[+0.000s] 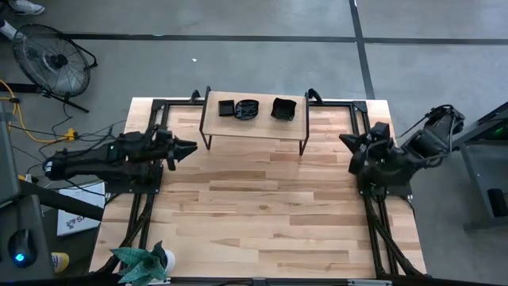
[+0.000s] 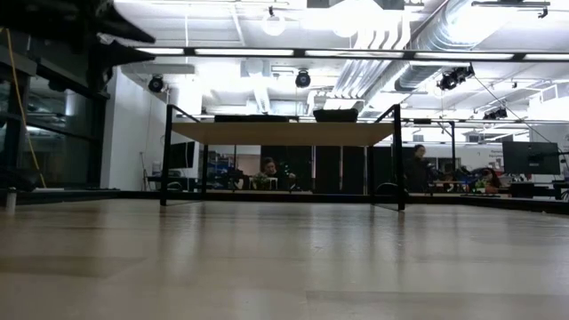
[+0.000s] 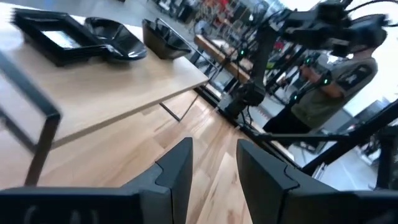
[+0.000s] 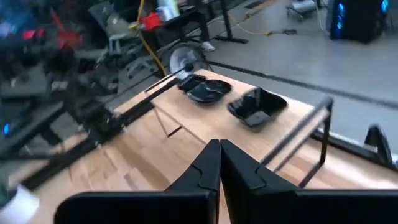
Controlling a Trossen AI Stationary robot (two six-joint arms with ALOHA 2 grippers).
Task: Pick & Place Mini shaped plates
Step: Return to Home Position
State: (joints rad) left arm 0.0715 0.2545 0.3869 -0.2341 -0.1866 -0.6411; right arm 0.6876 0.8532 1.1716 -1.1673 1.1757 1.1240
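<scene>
Left gripper [image 3: 213, 147] jaws stand apart, holding nothing, by the left edge of the table [image 1: 262, 206]; right gripper [image 4: 219, 145] jaws are pressed together, empty, by the right edge. On the small shelf [image 1: 254, 127] at the table's back edge, the black plates [image 1: 248, 109] sit in what look like three stacks

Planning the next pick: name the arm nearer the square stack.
Left. The left arm ends near the square stack, at its end of the shelf; the right arm is beyond the other end.
</scene>
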